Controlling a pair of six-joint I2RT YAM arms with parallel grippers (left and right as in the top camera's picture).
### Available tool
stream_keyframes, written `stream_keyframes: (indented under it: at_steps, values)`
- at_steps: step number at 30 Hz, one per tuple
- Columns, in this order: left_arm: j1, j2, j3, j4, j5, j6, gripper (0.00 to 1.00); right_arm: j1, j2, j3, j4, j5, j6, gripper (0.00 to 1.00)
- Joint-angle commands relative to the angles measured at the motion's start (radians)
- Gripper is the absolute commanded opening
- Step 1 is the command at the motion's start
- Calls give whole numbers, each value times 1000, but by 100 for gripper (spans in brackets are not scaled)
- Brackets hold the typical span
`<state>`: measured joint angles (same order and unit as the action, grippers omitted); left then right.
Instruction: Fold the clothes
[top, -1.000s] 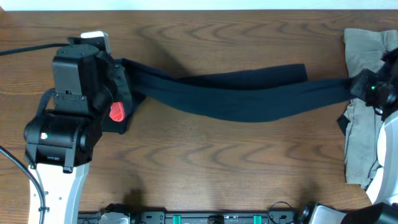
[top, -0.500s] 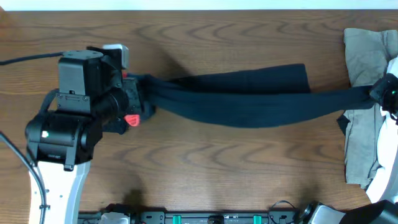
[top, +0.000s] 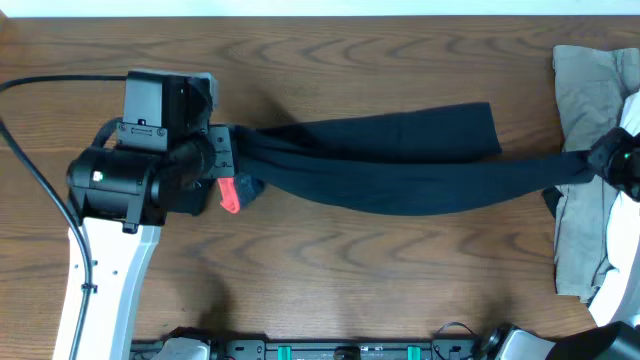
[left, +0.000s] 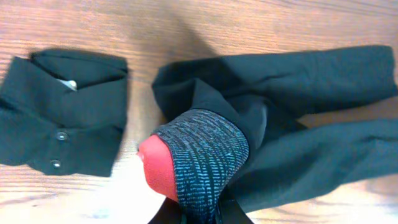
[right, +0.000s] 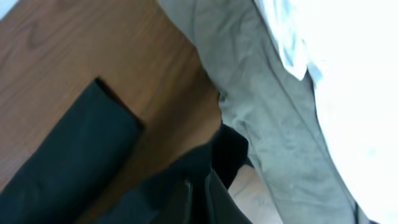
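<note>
Long black pants (top: 400, 165) stretch across the table between my two grippers. My left gripper (top: 228, 162) is shut on their waistband, whose grey inner band (left: 208, 155) with a red edge (left: 158, 168) bulges out of the jaws of the left gripper (left: 202, 216). The upper leg (top: 420, 125) lies loose on the table. At the far right my right gripper (top: 592, 162) is shut on the end of the lower leg, seen in the right wrist view as a dark bunch (right: 217, 155) pinched in the right gripper (right: 200, 202).
A folded black buttoned garment (left: 62, 121) lies left of the waistband, under the left arm (top: 130, 185). A khaki garment (top: 585, 80) and a white piece (right: 348, 68) lie at the right edge beneath the right gripper.
My left gripper has moved to the right with the waistband and turned, so the red edge now hangs nearer the middle. The right gripper has pulled the leg end slightly right.
</note>
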<state>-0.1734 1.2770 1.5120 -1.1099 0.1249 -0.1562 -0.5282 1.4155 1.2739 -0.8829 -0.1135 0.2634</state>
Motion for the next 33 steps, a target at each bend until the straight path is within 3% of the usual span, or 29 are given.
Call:
stream_keyframes:
  at_steps: [1, 7, 17, 21, 27, 33]
  values:
    - [-1, -32, 25, 3, -112, 10, 6, -7, 0, 0, 0, -71, 11, 6]
    - [-1, -52, 25, -49, -274, 10, 6, 0, 0, 0, 8, -176, -34, 5]
    - [-1, -54, 25, -18, -287, 10, 6, 26, 4, 0, 93, -196, -33, 7]
    - [-1, -54, 25, -8, -282, 10, 6, 26, 4, 0, 101, -216, -32, 17]
    - [-2, -54, 25, -7, -194, 10, 6, 86, 4, 0, 91, -423, -105, 48]
    - [-3, -54, 25, -2, -116, 10, 6, 258, 4, 0, 71, -340, -149, 56]
